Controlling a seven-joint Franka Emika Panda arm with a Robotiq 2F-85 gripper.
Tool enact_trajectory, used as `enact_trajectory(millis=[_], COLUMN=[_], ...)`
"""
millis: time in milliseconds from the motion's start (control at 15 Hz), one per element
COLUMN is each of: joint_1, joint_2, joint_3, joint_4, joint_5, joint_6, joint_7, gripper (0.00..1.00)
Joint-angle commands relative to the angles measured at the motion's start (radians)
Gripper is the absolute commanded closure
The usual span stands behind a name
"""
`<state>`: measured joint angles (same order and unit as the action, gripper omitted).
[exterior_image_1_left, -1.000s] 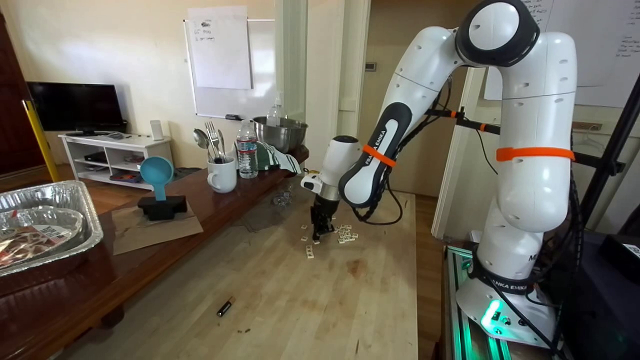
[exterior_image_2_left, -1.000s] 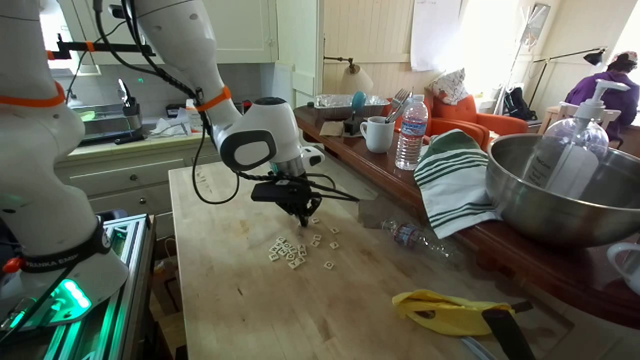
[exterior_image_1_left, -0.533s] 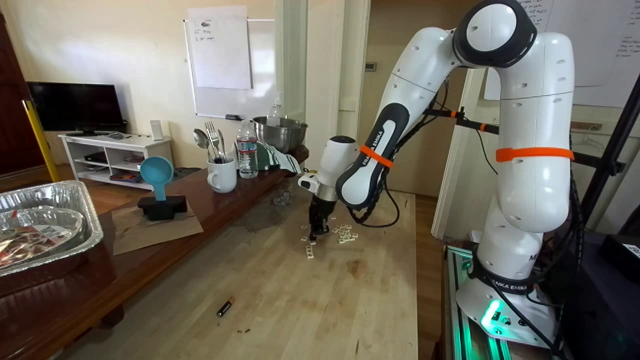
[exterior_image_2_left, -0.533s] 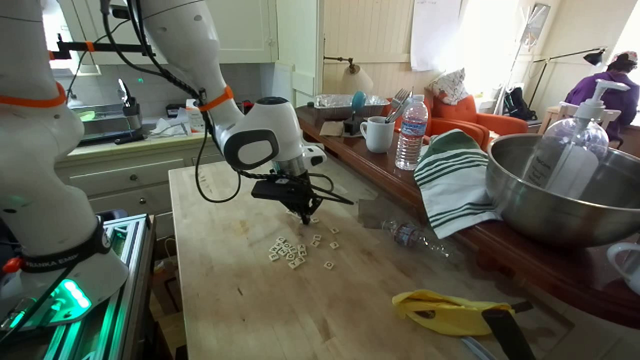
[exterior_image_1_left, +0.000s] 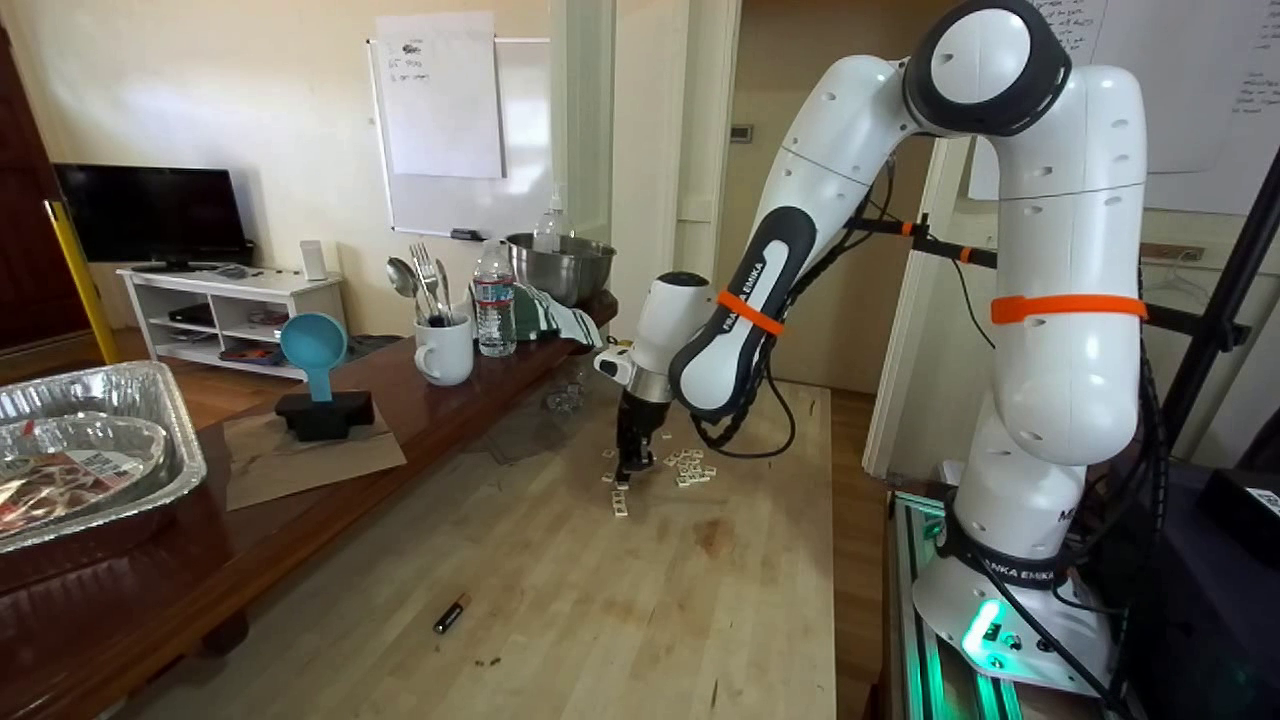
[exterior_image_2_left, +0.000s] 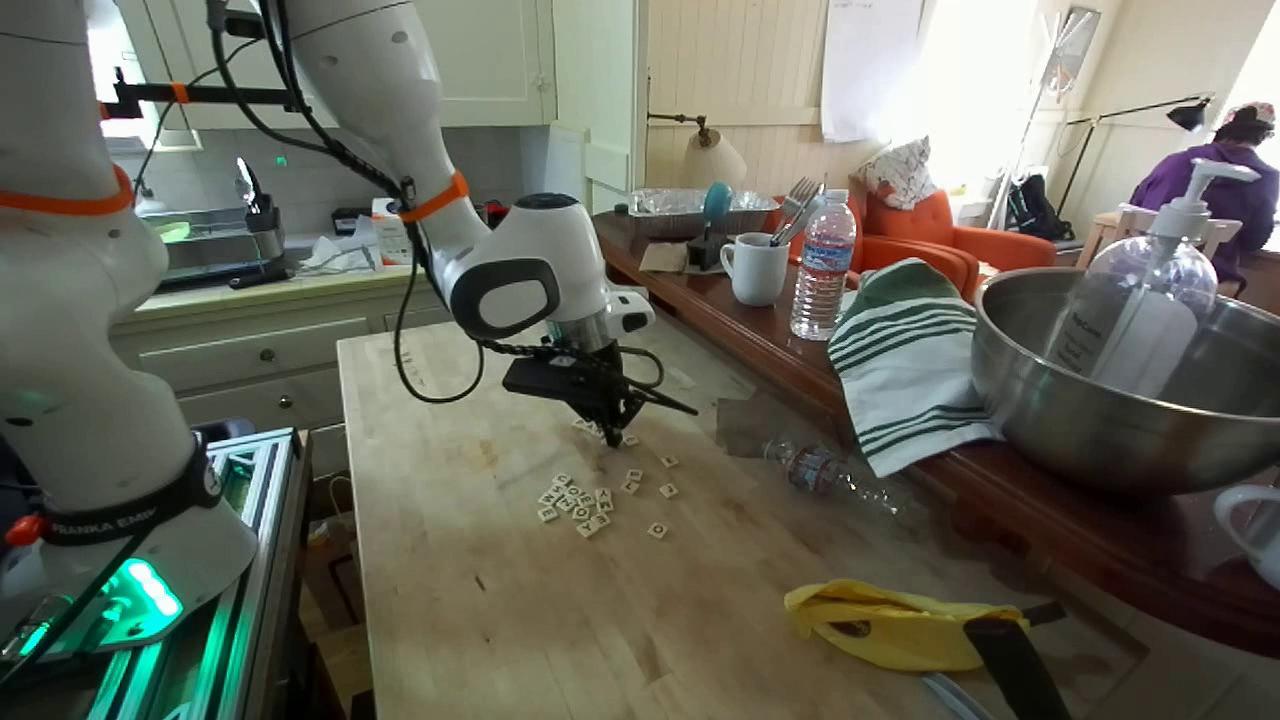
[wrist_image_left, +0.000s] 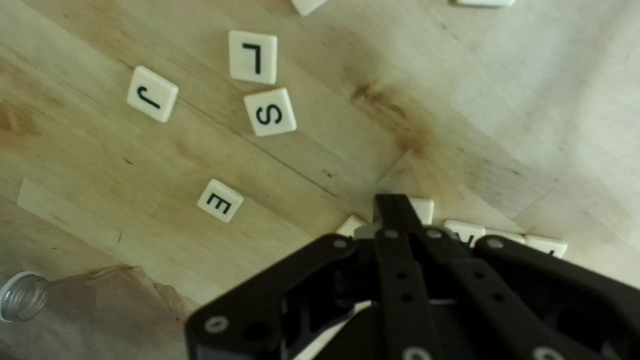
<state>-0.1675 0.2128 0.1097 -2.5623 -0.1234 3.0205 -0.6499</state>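
One tile (wrist_image_left: 423, 210) just scooted closer to the row (wrist_image_left: 505, 236). Got my jaws closed tight, right by that tile.

Your gripper (wrist_image_left: 393, 201) is black, and your arm (exterior_image_1_left: 830, 150) is white with orange bands (exterior_image_1_left: 1068, 309). The tiles (wrist_image_left: 270, 112) you see are cream, and each readable letter (wrist_image_left: 257, 59) is black. Your table (exterior_image_2_left: 480, 630) is pale with brown stains (wrist_image_left: 382, 102); the ledge (exterior_image_1_left: 270, 540) is dark red-brown. The towel (exterior_image_2_left: 900, 365) shows you green stripes on white, the bag (exterior_image_2_left: 890, 625) is yellow with black strap (exterior_image_2_left: 1012, 668), the armchairs (exterior_image_2_left: 915, 222) are orange, the scoop (exterior_image_1_left: 313, 342) blue.
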Motion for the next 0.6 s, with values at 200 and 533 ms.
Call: enact_trajectory(millis=[200, 533], joint_1=[0.004, -0.001], joint_2=[0.047, 0.048], joint_3=[0.02, 0.03], joint_4=[0.02, 0.022], joint_5=[0.014, 0.02], joint_6=[-0.018, -0.024], joint_7=[0.04, 0.05], gripper=[1.0, 1.0])
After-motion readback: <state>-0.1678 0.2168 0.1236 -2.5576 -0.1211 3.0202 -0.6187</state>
